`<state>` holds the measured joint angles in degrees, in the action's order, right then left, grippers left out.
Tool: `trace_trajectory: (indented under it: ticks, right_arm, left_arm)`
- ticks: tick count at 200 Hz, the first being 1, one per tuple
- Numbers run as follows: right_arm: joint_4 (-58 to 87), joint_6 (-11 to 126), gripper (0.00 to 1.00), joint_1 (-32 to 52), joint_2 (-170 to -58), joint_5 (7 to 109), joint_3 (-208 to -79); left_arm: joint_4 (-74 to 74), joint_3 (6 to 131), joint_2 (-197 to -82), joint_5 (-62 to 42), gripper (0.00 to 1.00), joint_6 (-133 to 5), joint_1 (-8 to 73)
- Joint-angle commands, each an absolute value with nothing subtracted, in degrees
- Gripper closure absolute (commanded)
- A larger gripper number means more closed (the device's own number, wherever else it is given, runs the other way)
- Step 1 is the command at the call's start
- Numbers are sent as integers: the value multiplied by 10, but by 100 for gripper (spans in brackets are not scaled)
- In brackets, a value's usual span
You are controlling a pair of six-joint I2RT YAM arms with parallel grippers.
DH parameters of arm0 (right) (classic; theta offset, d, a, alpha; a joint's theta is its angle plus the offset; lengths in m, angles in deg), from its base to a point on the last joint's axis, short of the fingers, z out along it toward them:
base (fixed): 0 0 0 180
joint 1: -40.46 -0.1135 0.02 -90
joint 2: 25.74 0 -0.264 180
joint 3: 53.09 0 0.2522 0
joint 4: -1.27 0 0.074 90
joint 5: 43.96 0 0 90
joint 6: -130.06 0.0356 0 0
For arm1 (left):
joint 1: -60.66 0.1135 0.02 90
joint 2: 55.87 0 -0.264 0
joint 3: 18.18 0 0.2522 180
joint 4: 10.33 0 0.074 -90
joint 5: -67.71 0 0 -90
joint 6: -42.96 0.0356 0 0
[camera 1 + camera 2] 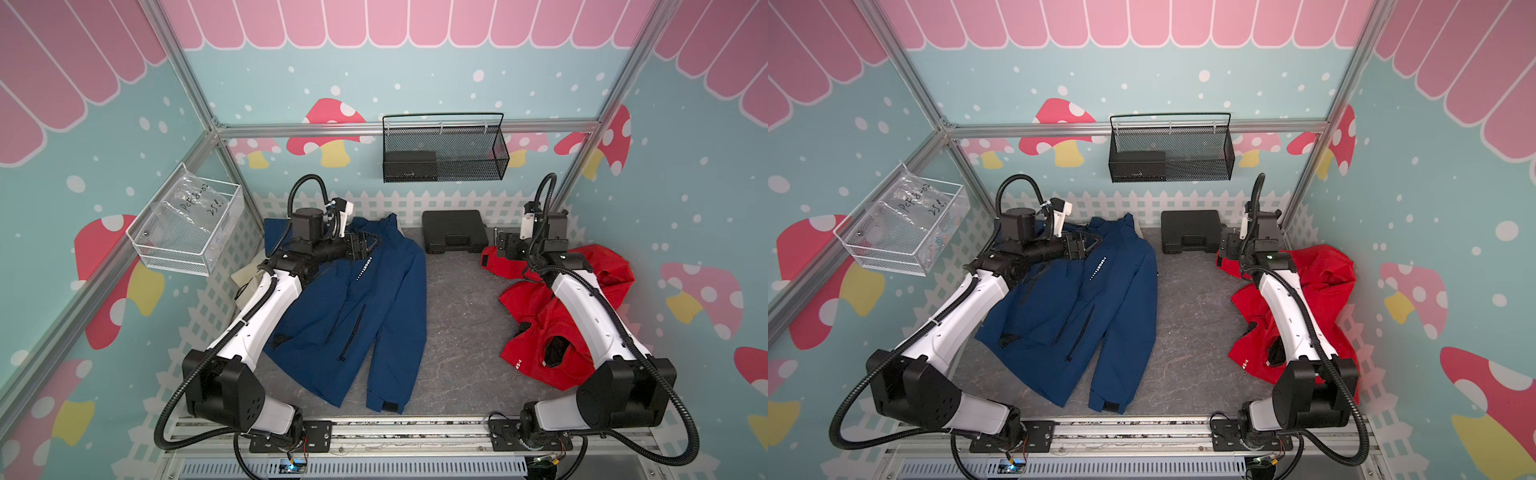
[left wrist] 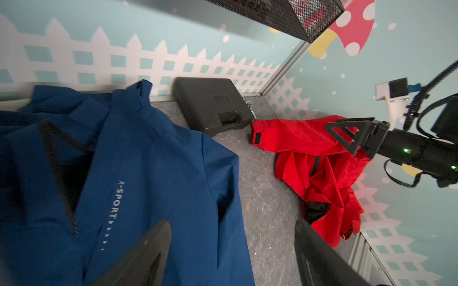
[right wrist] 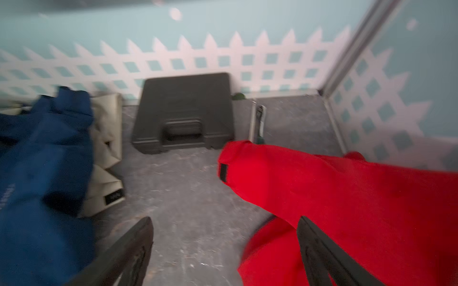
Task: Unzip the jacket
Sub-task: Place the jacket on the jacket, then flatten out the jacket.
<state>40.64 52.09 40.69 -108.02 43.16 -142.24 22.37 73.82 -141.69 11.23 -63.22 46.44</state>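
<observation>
- my left pincer (image 1: 371,245): jaws wide apart, nothing held, above the collar end of the blue jacket (image 1: 365,316).
- blue jacket: spread flat on the table (image 1: 457,324), my left side, collar toward the back wall.
- my right pincer (image 1: 502,244): wide apart, empty, over a sleeve of the red jacket (image 1: 528,316).

Blue jacket (image 2: 161,161) reads "X-SPORT" down its chest — red jacket (image 1: 525,316) shows "X-SP" at its edge

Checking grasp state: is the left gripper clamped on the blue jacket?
No, the left wrist view shows the left gripper with jaws spread wide over the blue jacket, gripping nothing.
</observation>
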Motion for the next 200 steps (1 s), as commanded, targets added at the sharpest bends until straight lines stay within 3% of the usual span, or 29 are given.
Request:
trace_trajectory:
  ticks: [1,25,61,128,157,200]
  right_arm:
    - [444,474,6,415,-1113,410,-1414]
    - [434,500,4,429,-1150,371,-1419]
    - [423,562,3,433,-1109,353,-1414]
    - [482,611,1,457,-975,101,-1390]
    - [483,610,1,583,-956,161,-1358]
    - [434,626,1,682,-937,262,-1271]
  left_arm:
    - [192,733,-1444,140,20,-651,442]
    - [190,739,-1467,141,20,-664,418]
    - [197,736,-1473,147,21,-668,412]
    - [256,764,-1494,206,21,-610,410]
    - [261,762,-1502,215,21,-598,410]
    - [263,755,-1500,211,21,-593,410]
